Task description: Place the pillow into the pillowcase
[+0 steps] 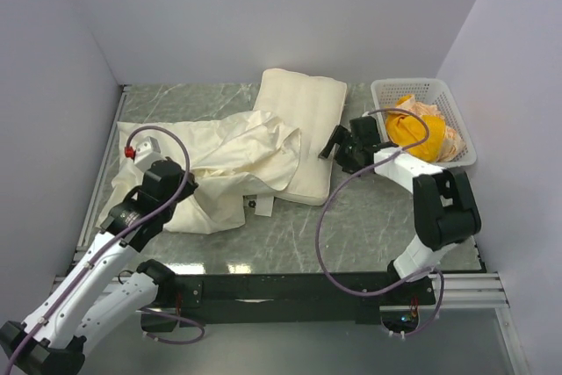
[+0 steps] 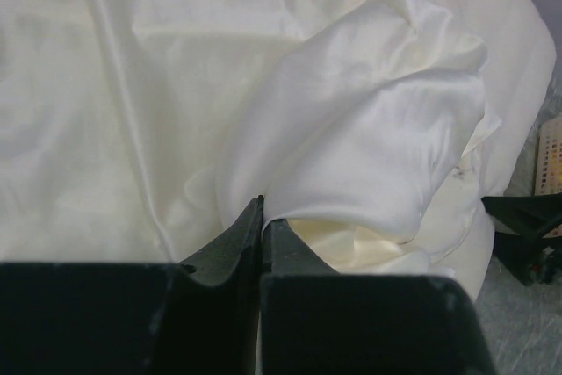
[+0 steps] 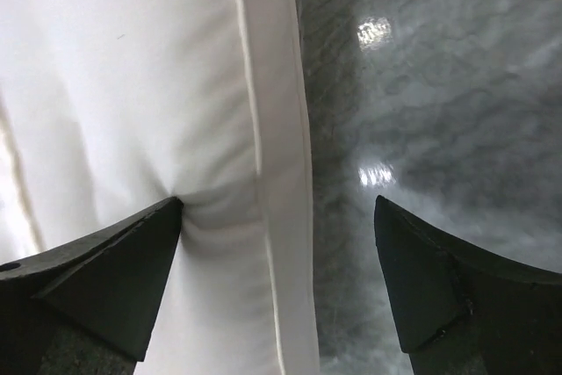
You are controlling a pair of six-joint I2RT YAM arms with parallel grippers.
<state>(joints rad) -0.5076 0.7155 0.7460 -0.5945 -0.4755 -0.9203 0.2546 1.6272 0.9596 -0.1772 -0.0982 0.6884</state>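
The pillow (image 1: 303, 120) lies flat toward 12 o'clock on the marble surface (image 1: 369, 226). The pillowcase (image 1: 219, 160) is heaped in loose folds at its 9 o'clock, one flap draped over the pillow's near left corner. The left pincer (image 2: 262, 204) has its jaws pressed together, and a ridge of pillowcase fabric rises straight from the tips, so it appears to be pinching a fold. The right pincer (image 3: 277, 204) is spread wide across the pillow's 3 o'clock edge: one finger dents the padding while the other hangs over bare surface. The pillow is entirely outside the case, and no open mouth shows among the wrinkles. The main risk is that the left pinch has caught both layers or a mid-panel fold rather than the hem, so lifting would keep the sack closed. The slick cloth could also slip free. If the right pincer closes on the thin seam only, the plump pillow may sag, twist or drag toward the basket (image 1: 457, 107) at 3 o'clock.
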